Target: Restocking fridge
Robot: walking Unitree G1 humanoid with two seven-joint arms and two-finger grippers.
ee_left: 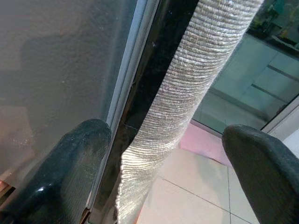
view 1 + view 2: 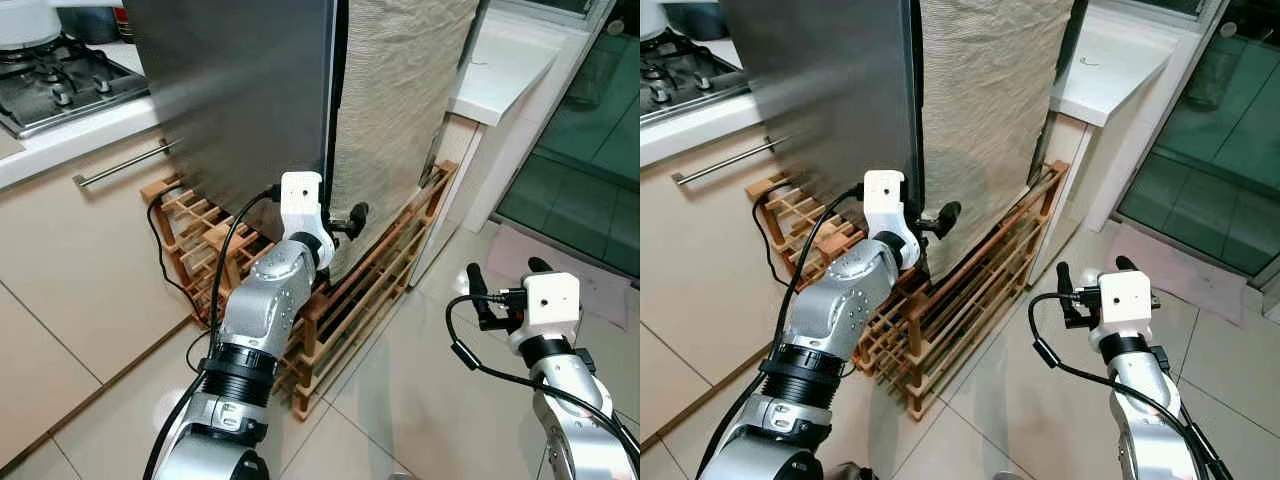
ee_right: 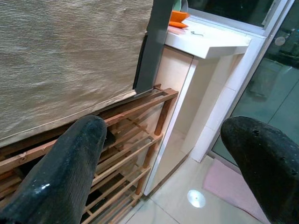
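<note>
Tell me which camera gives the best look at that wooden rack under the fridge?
The left eye view: the wooden rack shows nearly whole, running under the fridge and the cloth. The right eye view shows much the same; the right wrist view catches one end; the left wrist view a sliver.

A steel fridge [image 2: 240,100] stands on a low wooden rack [image 2: 380,270], with a beige woven cloth [image 2: 400,110] hanging over its side. The left end effector [image 2: 345,222] reaches to the corner where door and cloth meet. The right end effector [image 2: 505,280] hovers over the tiled floor [image 2: 430,400], fingers apart. A gas hob [image 2: 55,80] sits at upper left.
</note>
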